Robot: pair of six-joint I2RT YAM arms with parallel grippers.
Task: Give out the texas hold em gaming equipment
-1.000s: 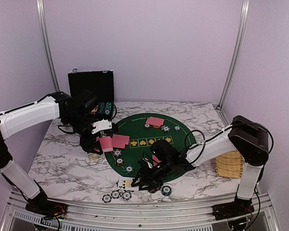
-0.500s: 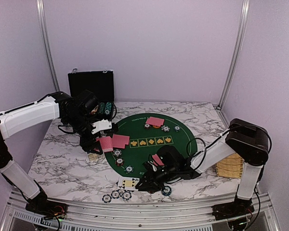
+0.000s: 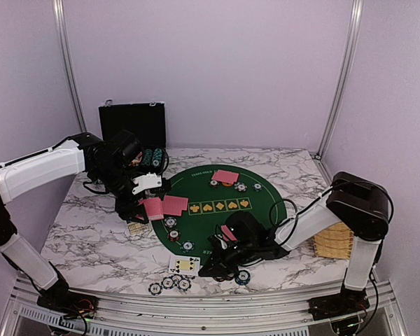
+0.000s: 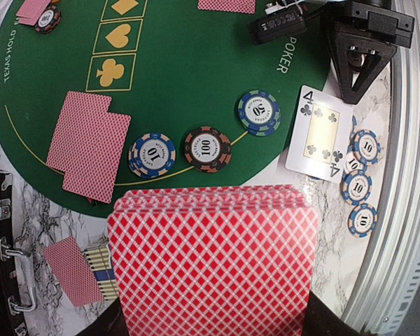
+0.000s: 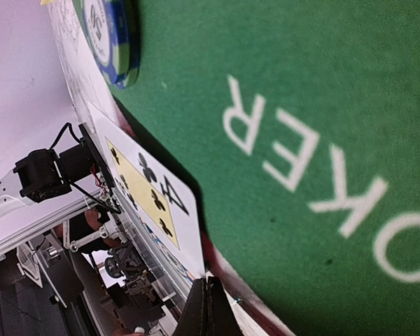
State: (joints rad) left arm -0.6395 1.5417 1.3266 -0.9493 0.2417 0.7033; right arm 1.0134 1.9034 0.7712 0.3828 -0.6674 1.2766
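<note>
Counter (image 3: 91,241): white marble w/ grey veins, carrying a round green felt mat (image 3: 196,180) w/ yellow suit boxes.
Left hand (image 3: 141,201): clamping a deck of red-backed cards (image 4: 213,266) w/ lattice print, edges stepping slightly, over mat's left rim.
Right hand (image 5: 208,308): fingers pressing together, nothing showing btwn them, hanging low at mat's near rim.
Four of clubs (image 4: 320,133): lying face-up, flat, just beside that rim.
Chips on felt (image 4: 206,148): three stripe-edged discs lying in a row.
Chips on marble (image 4: 355,187): four blue-white discs lying near the rail.
</note>
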